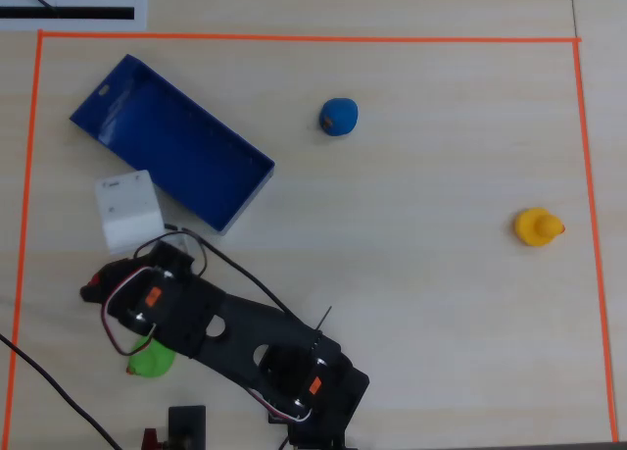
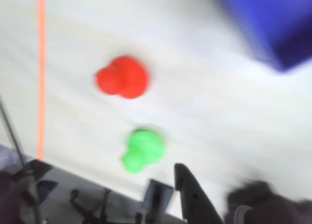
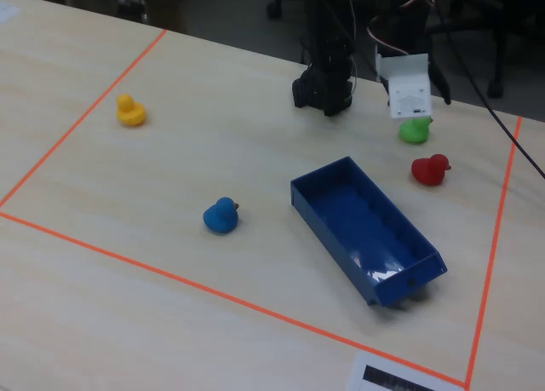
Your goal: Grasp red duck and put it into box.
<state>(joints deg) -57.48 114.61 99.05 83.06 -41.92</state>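
Overhead view: I am hanging my arm over the bench's (image 1: 411,274) lower left, hiding the small red plastic duck except a sliver (image 1: 90,291); the open blue plastic box (image 1: 171,141) is lying just above.

Wrist view: I am looking down at the red duck (image 2: 122,77), with a green duck (image 2: 142,151) crowding close beside it. My tool (image 2: 195,199) is barely showing; I cannot tell its opening.

Fixed view: blue duck (image 3: 220,215) and yellow duck (image 3: 130,110) are sitting well clear.
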